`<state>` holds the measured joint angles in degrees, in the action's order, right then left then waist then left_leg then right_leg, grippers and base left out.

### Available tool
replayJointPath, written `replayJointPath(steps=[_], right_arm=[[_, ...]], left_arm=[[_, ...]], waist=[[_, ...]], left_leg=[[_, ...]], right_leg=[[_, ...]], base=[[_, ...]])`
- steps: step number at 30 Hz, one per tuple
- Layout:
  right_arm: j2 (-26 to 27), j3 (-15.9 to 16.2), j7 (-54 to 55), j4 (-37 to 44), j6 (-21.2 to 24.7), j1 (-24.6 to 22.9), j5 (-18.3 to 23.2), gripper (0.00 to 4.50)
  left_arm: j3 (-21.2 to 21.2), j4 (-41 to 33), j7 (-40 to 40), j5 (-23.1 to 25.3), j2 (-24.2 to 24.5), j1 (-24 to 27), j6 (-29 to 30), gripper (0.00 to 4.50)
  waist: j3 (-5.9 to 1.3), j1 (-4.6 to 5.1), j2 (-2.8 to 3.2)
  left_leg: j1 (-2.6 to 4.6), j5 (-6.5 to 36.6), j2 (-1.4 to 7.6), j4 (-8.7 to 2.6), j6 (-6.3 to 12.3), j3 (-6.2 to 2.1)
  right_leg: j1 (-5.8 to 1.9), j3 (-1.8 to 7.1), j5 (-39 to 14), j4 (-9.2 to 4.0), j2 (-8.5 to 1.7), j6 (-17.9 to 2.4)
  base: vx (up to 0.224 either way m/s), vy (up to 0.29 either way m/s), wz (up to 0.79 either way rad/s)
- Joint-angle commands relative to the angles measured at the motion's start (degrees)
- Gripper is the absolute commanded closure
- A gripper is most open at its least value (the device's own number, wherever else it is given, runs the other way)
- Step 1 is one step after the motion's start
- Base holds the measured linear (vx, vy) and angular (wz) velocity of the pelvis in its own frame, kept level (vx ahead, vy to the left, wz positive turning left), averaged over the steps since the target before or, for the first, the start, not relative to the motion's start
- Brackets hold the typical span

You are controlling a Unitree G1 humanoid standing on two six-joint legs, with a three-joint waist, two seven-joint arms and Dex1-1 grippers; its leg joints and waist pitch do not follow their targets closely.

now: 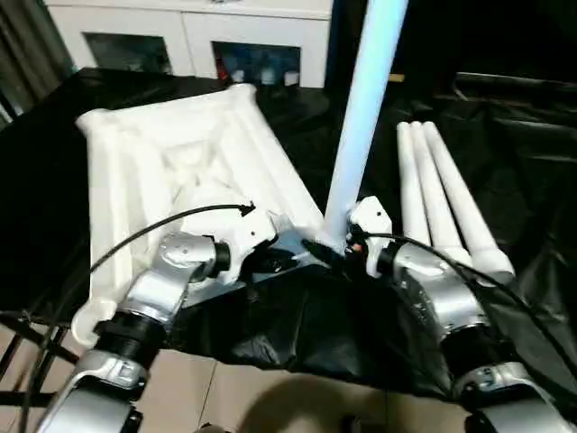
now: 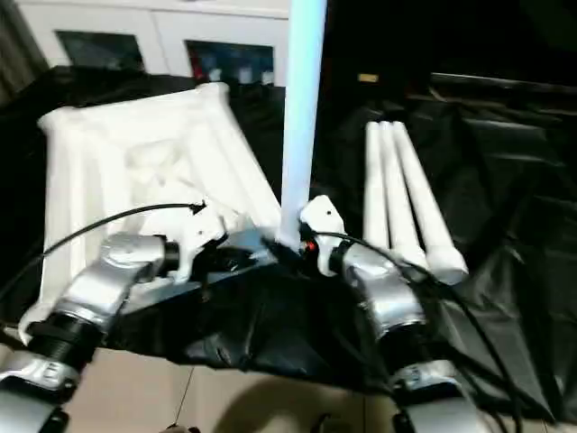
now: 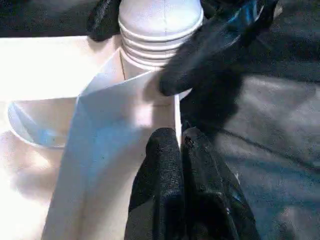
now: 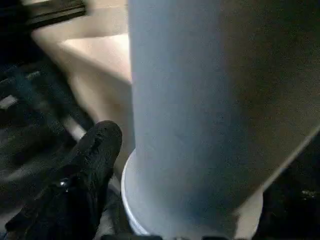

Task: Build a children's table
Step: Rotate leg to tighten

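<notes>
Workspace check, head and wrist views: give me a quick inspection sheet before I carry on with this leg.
Surface: black-draped table, cloth wrinkled, hanging over the near edge.
Job's things: table top lying underside up; upright leg standing at its near corner socket, ribbed end visible there; three spare legs lying side by side to the right.
Clutter: nothing seen.
End effectors: left end effector pinching the top's rim near that corner; right end effector at the upright leg's base.
Cables: black cable looping along the left forearm, another along the right.
Surroundings: white cabinet behind; tiled floor below.
</notes>
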<state>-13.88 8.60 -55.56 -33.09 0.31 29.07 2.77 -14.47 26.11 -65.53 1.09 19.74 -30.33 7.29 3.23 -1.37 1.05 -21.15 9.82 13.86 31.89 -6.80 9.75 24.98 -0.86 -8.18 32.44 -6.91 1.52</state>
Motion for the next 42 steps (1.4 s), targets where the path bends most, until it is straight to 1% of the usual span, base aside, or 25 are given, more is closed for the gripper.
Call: replayJointPath(steps=[1, 3, 5, 6, 7, 10, 14, 15, 17, 18, 19, 20, 21, 22, 23, 24, 25, 28, 29, 32, 33, 35, 37, 41, 42], right_arm=[[0.3, 5.1, -7.0, 0.9, 1.7, -0.9, 0.3, 0.78], [-0.8, 6.0, -10.0, 1.6, 1.8, -0.9, 0.5, 0.93], [-1.3, 6.5, -11.6, 1.7, 2.2, -0.8, 0.6, 1.11], [-1.3, 6.5, -11.6, 1.7, 2.2, -0.8, 0.6, 1.11], [-1.6, 6.8, -12.9, 1.9, 2.5, -0.7, 0.6, 1.13], [-1.8, 7.1, -14.2, 2.1, 3.0, -0.6, 0.8, 1.51], [-0.3, 6.0, -11.7, 1.7, 3.6, -0.9, 1.4, 1.71], [-0.3, 6.0, -11.7, 1.7, 3.6, -0.9, 1.4, 1.75], [1.9, 4.4, -6.1, 0.3, 4.1, -1.1, 0.7, 1.76], [3.9, 3.3, -0.1, -0.9, 3.9, -1.3, -0.4, 1.76], [3.9, 3.3, -0.1, -0.9, 3.9, -1.3, -0.4, 1.78], [4.5, 3.0, 1.5, -1.2, 3.7, -1.4, -0.8, 1.78], [4.7, 2.9, 2.1, -1.3, 3.6, -1.5, -0.9, 1.78], [7.4, 1.4, 11.1, -3.6, 4.1, -1.2, -2.7, 1.78], [7.4, 1.4, 11.1, -3.6, 4.1, -1.2, -2.7, 1.78], [9.2, 0.5, 15.0, -4.6, 4.5, -1.1, -2.8, 1.78], [11.7, -0.3, 19.4, -5.3, 5.2, -1.2, -2.7, 1.78], [15.2, -0.7, 25.5, -6.1, 6.0, -1.1, -3.4, 1.79], [16.3, -0.4, 27.1, -6.3, 6.0, -1.1, -3.8, 1.79], [19.4, 0.6, 30.4, -7.2, 5.0, -0.3, -5.0, 1.79], [19.4, 0.6, 30.4, -7.2, 5.0, -0.3, -5.0, 1.44], [20.1, 0.2, 31.1, -7.7, 4.4, 0.2, -4.8, 1.09], [19.5, -0.8, 30.0, -7.6, 4.3, 0.5, -3.9, 0.99], [17.8, -0.5, 28.8, -7.4, 3.3, 0.7, -4.5, 0.72], [15.5, 0.1, 25.5, -6.8, 1.8, 0.7, -4.5, 0.72]], left_arm=[[-2.6, 1.2, -1.9, 0.8, 0.0, -1.0, -0.9, 4.5], [-2.8, 2.2, -2.9, 0.9, 0.7, -1.8, -1.4, 4.5], [-2.8, 2.9, -3.2, 0.9, 1.0, -2.2, -1.8, 4.5], [-2.8, 2.9, -3.2, 0.9, 1.0, -2.2, -1.8, 4.5], [-2.9, 3.4, -3.7, 1.0, 1.3, -2.5, -2.1, 4.5], [-2.9, 3.9, -4.2, 1.0, 1.6, -2.9, -2.4, 4.5], [-2.9, 3.2, -4.2, 0.5, 1.4, -2.5, -2.1, 4.5], [-2.9, 3.2, -4.2, 0.5, 1.4, -2.5, -2.1, 4.5], [-2.8, 2.6, -3.0, 0.4, 0.5, -1.9, -1.8, 4.5], [-2.5, 2.3, -0.7, 0.5, -0.6, -1.6, -1.1, 4.5], [-2.5, 2.3, -0.7, 0.5, -0.6, -1.6, -1.1, 4.5], [-2.5, 2.2, 0.1, 0.6, -0.9, -1.6, -0.9, 4.5], [-2.4, 2.2, 0.3, 0.7, -1.1, -1.6, -0.8, 4.5], [-2.6, 2.0, 3.3, 1.5, -2.7, -1.4, -0.1, 4.5], [-2.6, 2.0, 3.3, 1.5, -2.7, -1.4, -0.1, 4.5], [-2.7, 1.9, 5.4, 2.2, -3.9, -1.3, 0.2, 4.5], [-2.2, 2.1, 9.8, 2.9, -6.2, -1.4, 1.8, 4.5], [-1.2, 2.4, 16.0, 3.6, -9.6, -1.7, 4.4, 4.5], [-0.9, 2.3, 17.7, 3.6, -10.7, -1.8, 5.1, 4.5], [-0.2, 1.6, 20.6, 3.0, -13.4, -1.7, 6.9, 4.5], [-0.2, 1.6, 20.6, 3.0, -13.4, -1.7, 6.9, 4.5], [-0.1, 1.0, 20.7, 2.8, -13.8, -1.6, 7.1, 4.5], [-0.1, 0.3, 19.0, 2.7, -12.8, -1.5, 6.1, 4.5], [-0.6, -0.6, 16.4, 2.5, -11.2, -0.9, 5.4, 4.5], [-1.6, -2.0, 12.8, 2.3, -9.1, 0.1, 4.4, 4.5]], waist=[[-3.44, -0.22, -0.05], [-3.51, -0.53, -0.04], [-3.28, -0.76, -0.1], [-3.28, -0.76, -0.1], [-3.15, -0.91, -0.14], [-2.87, -0.93, -0.31], [-2.72, -0.83, -0.48], [-2.72, -0.83, -0.48], [-2.58, -0.73, -0.48], [-2.56, -0.63, -0.47], [-2.48, -0.46, -0.45], [-2.52, -0.16, -0.64], [-2.52, -0.16, -0.64], [-2.35, -0.09, -0.6], [-2.24, 0.18, -0.5], [-2.28, 0.32, -0.58], [-2.09, 0.64, -0.18], [-2.02, 0.88, -0.34], [-1.94, 1.02, -0.2], [-1.94, 1.16, -0.12], [-1.96, 1.23, -0.07], [-1.98, 1.33, -0.08], [-2.02, 1.35, -0.21], [-2.08, 1.28, -0.17], [-2.19, 1.22, -0.13]], left_leg=[[0.01, 9.7, -2.1, -2.86, 6.24, 2.21], [0.3, 9.1, -2.09, -2.73, 6.71, 2.33], [0.29, 11.0, -2.03, -2.9, 6.38, 2.4], [0.29, 11.0, -2.03, -2.9, 6.38, 2.4], [0.35, 12.9, -1.94, -3.06, 5.56, 2.4], [0.18, 15.7, -1.89, -3.33, 4.26, 2.26], [0.11, 17.6, -1.91, -3.58, 2.99, 2.12], [0.11, 17.6, -1.91, -3.58, 2.99, 2.12], [-0.02, 18.4, -1.98, -3.78, 2.24, 1.98], [-0.01, 18.6, -1.99, -3.82, 2.0, 1.99], [0.04, 19.1, -2.05, -3.96, 1.19, 1.95], [-0.24, 19.5, -2.17, -4.12, 0.66, 1.66], [-0.24, 19.5, -2.17, -4.12, 0.66, 1.66], [0.0, 20.8, -2.14, -4.17, 0.5, 1.74], [0.18, 22.0, -2.19, -4.19, -0.22, 1.76], [0.06, 22.7, -2.28, -4.34, -0.47, 1.49], [0.27, 24.1, -2.22, -4.36, -0.77, 1.6], [0.53, 26.0, -2.38, -4.33, -0.75, 1.42], [0.5, 27.3, -2.5, -4.38, -0.66, 1.26], [0.33, 27.9, -2.52, -4.62, -0.51, 1.09], [0.32, 28.1, -2.47, -4.68, -0.53, 1.03], [0.19, 28.5, -2.44, -4.83, -0.35, 0.91], [0.33, 29.2, -2.47, -4.77, -0.02, 0.96], [0.27, 28.9, -2.32, -4.83, 0.21, 1.1], [0.16, 28.4, -2.29, -4.85, 0.35, 1.05]], right_leg=[[-3.69, -0.79, -0.2, -1.61, 1.9, -16.1], [-3.65, -0.79, 0.7, -1.52, 1.93, -16.6], [-3.61, -0.79, -2.3, -1.71, 1.76, -16.5], [-3.61, -0.79, -2.3, -1.71, 1.76, -16.5], [-3.56, -0.74, -5.7, -1.96, 1.62, -15.9], [-3.35, -0.67, -10.5, -2.27, 1.5, -14.4], [-3.1, -0.55, -14.9, -2.68, 1.41, -12.6], [-3.1, -0.55, -14.9, -2.68, 1.41, -12.6], [-2.93, -0.51, -17.6, -2.91, 1.36, -11.4], [-2.85, -0.47, -18.1, -2.98, 1.35, -11.1], [-2.64, -0.41, -19.5, -3.17, 1.3, -10.4], [-2.98, -0.6, -21.2, -3.18, 1.35, -9.5], [-2.98, -0.6, -21.2, -3.18, 1.35, -9.5], [-2.53, -0.57, -22.6, -3.51, 1.47, -8.8], [-2.19, -0.48, -24.4, -3.75, 1.39, -8.3], [-2.39, -0.67, -26.4, -3.87, 1.38, -7.4], [-1.87, -0.56, -27.2, -4.18, 1.48, -7.0], [-1.61, -0.79, -29.7, -4.63, 1.64, -6.0], [-1.47, -0.99, -31.7, -4.97, 1.68, -5.0], [-1.5, -1.14, -31.7, -5.14, 1.74, -4.4], [-1.55, -1.18, -31.7, -5.16, 1.71, -4.4], [-1.65, -1.31, -31.2, -5.2, 1.71, -4.3], [-1.51, -1.27, -30.7, -5.31, 1.77, -4.5], [-1.51, -1.08, -28.8, -5.22, 1.67, -5.2], [-1.71, -1.07, -27.8, -5.03, 1.62, -5.6]], base=[[0.0, 0.0, 0.0], [0.0, 0.0, 0.0], [0.0, 0.0, 0.0], [0.0, 0.0, 0.0], [0.0, 0.0, 0.0], [0.0, 0.0, 0.0], [0.0, 0.0, 0.0], [0.0, 0.0, 0.0], [0.0, 0.0, 0.0], [0.0, 0.0, 0.0], [0.0, 0.0, 0.0], [0.0, 0.0, 0.0], [0.0, 0.0, 0.0], [0.0, 0.0, 0.0], [0.0, 0.0, 0.0], [0.0, 0.0, 0.0], [0.0, 0.0, 0.0], [0.0, 0.0, 0.0], [0.0, 0.0, 0.0], [0.0, 0.0, 0.0], [0.0, 0.0, 0.0], [0.0, 0.0, 0.0], [0.0, 0.0, 0.0], [0.0, 0.0, 0.0], [0.0, 0.0, 0.0]])
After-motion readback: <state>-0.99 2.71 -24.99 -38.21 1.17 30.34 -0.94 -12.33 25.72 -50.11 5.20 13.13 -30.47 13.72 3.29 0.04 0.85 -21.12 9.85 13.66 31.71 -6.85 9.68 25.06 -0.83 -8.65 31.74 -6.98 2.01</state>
